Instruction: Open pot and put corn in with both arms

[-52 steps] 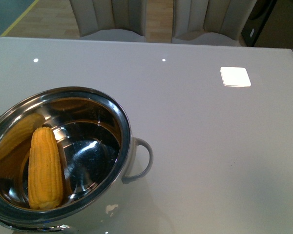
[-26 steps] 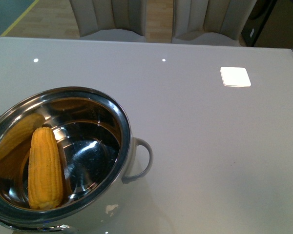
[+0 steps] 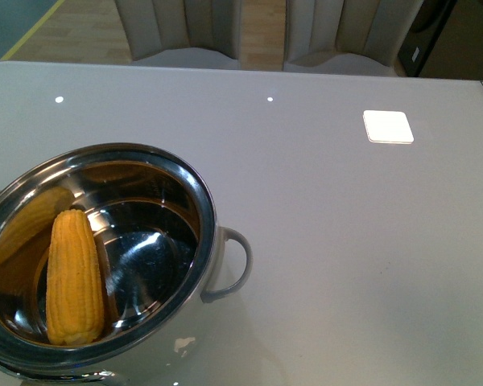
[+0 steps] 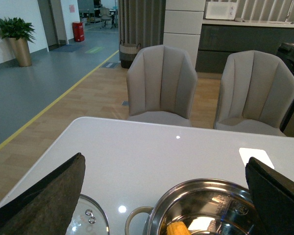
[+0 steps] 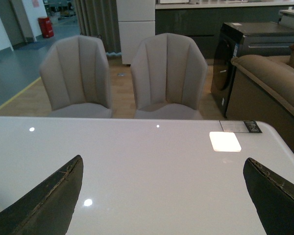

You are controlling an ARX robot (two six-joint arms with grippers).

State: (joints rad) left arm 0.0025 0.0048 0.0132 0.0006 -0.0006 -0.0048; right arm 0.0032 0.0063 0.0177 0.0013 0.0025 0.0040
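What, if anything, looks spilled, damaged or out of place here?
Nothing stands out. The corn lies inside the open pot, and its lid rests flat on the table beside it.

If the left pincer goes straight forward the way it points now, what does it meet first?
Probably nothing on the table: the wide-open left pincer points nearly level and would pass above the open pot, corn inside. Depth is unclear.

You get bright, even overhead light: ceiling lamps glare off the glossy table [image 3: 346, 225], the pot [image 3: 189, 181] mirrors the corn [image 3: 74, 277], and all views stay sharp.
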